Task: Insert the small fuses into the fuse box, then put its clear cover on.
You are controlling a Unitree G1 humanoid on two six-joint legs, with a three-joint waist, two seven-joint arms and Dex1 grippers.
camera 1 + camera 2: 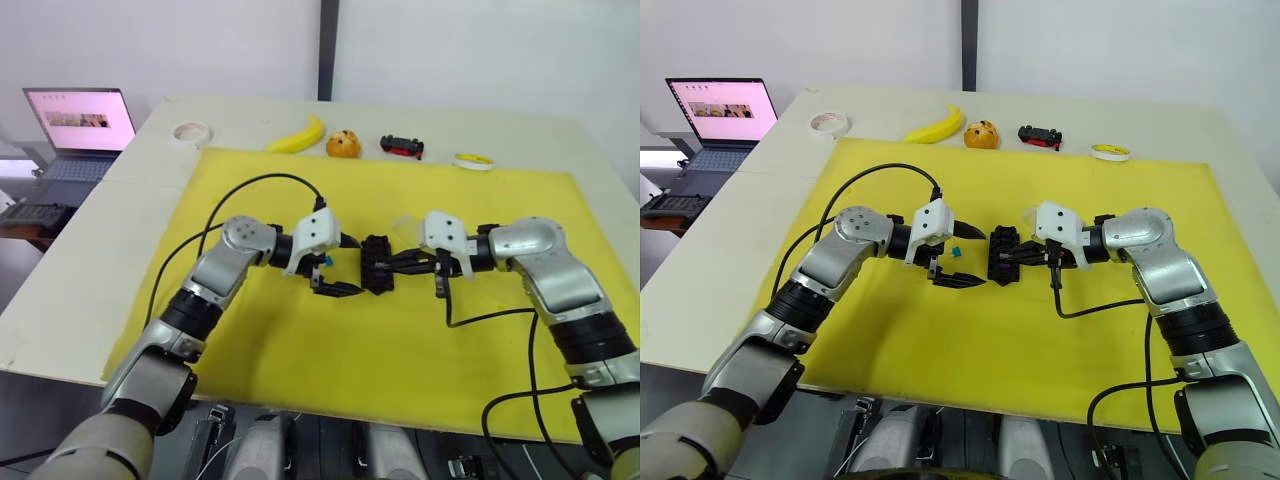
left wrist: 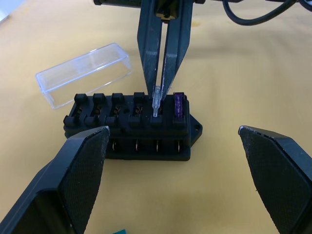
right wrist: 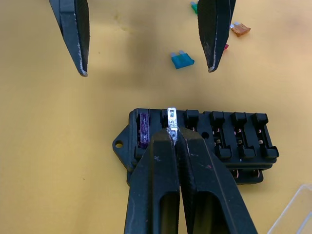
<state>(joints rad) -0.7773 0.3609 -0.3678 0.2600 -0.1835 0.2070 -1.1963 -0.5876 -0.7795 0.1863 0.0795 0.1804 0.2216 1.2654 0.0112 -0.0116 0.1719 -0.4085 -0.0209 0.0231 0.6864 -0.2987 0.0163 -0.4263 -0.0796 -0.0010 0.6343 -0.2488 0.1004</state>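
The black fuse box [image 1: 378, 263] lies mid-mat between my two grippers. A purple fuse [image 2: 179, 105] sits in its end slot. My right gripper [image 3: 173, 134] is shut on a pale grey fuse [image 3: 171, 118] and holds it upright at the slot beside the purple one. My left gripper [image 2: 173, 131] stands open just left of the box, holding nothing. The clear cover [image 2: 85, 73] lies flat on the mat right behind the box. Loose small fuses lie near the left gripper: teal [image 3: 183, 60], orange [image 3: 240, 30], red [image 3: 225, 47] and green [image 3: 194, 7].
Along the mat's [image 1: 300, 380] far edge lie a banana [image 1: 298, 136], a muffin [image 1: 343, 144], a black-and-red toy car [image 1: 402, 146] and a yellow ring [image 1: 473, 160]. A tape roll [image 1: 190, 133] and a laptop [image 1: 80, 125] are at far left.
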